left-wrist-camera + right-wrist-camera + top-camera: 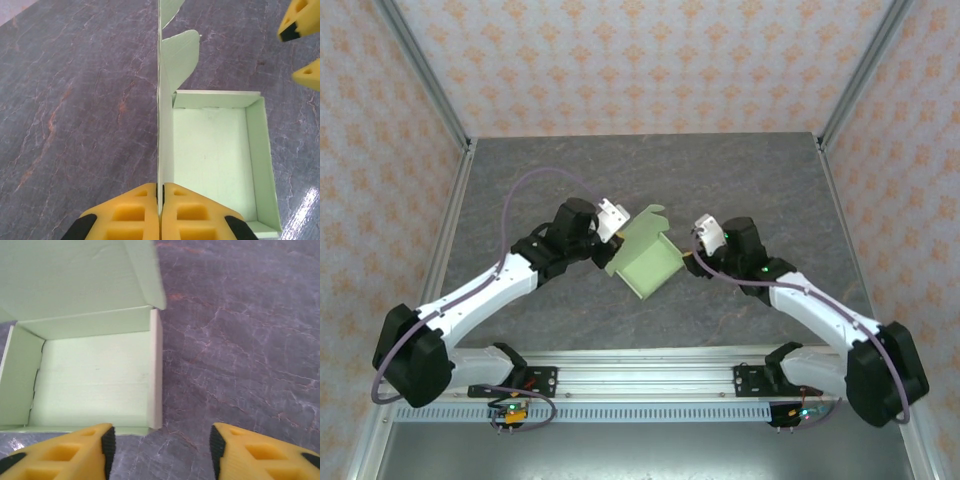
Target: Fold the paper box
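The left fingers [132,212] pinch the paper box [215,155] by its tall flap. The right fingers [260,455] are apart, just beside the box.

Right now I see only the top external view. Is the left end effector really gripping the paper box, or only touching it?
Observer: Gripping. The left wrist view shows the left end effector shut on the upright flap of the paper box.
Operator: And the right one?
Observer: The right end effector is open close beside the box, gripping nothing.
Operator: Are the walls up?
Observer: Yes. The right wrist view shows the walls standing and the inside empty.
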